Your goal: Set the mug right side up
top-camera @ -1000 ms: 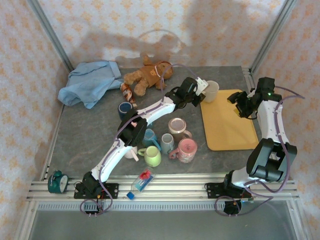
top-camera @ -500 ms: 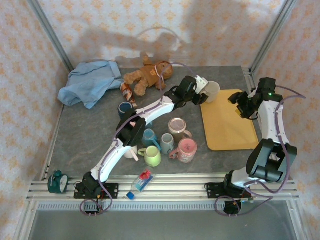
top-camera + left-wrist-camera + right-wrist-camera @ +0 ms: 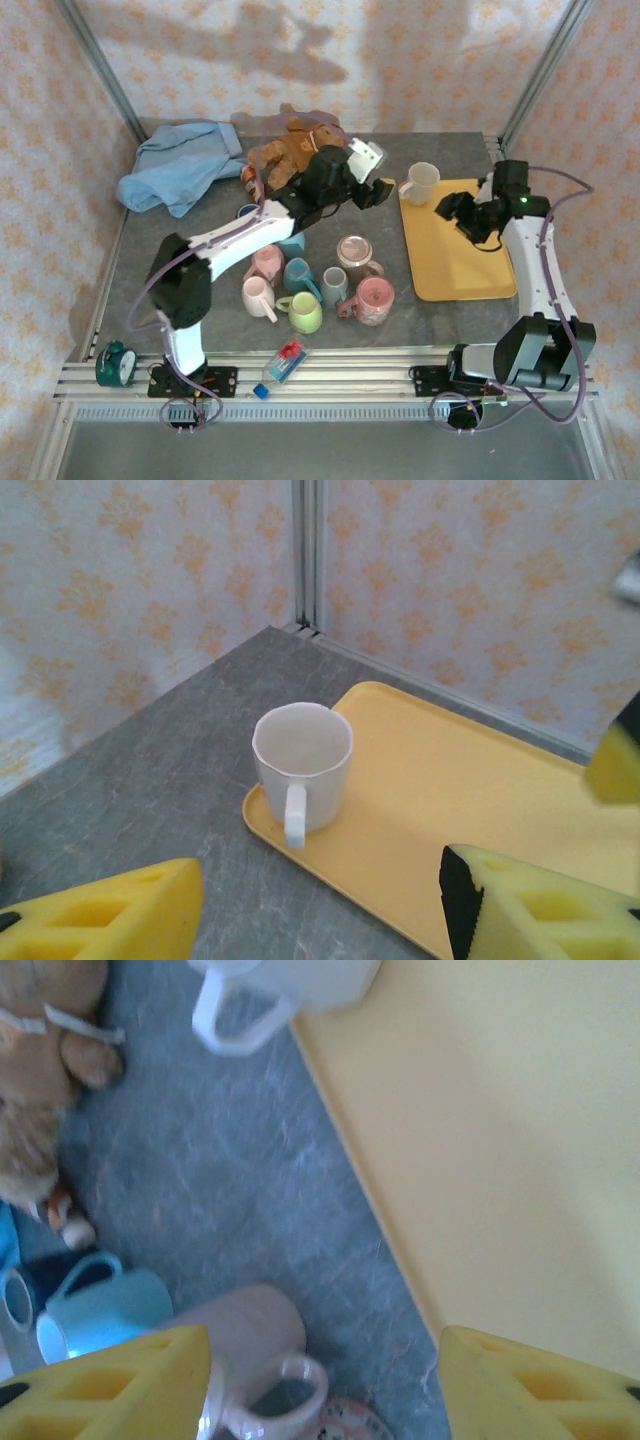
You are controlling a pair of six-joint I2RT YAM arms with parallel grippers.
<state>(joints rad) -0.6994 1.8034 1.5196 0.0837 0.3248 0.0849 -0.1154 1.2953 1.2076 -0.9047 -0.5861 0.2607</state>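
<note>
Grey worktop (image 3: 140, 240) inside patterned wallpaper walls (image 3: 450, 60), with a yellow tray (image 3: 455, 265) at the right of the top view. The white mug (image 3: 421, 183) stands mouth up on the tray's upper left corner, its handle poking out over the tray edge.

The left pincer (image 3: 376, 172) is just left of the mug and apart from it. It is released, pads (image 3: 100, 915) wide and nothing between them. The right pincer (image 3: 452, 208) hangs over the tray, also released and empty. A cluster of other mugs (image 3: 320, 285) sits mid-frame and a teddy bear (image 3: 280, 155) is at the top.

The mug looks righted already, so the step is probably clearing off. To do it well, keep the pads wide and pull straight back and up, away from the handle. A clip there could tip the mug off the tray rim.
</note>
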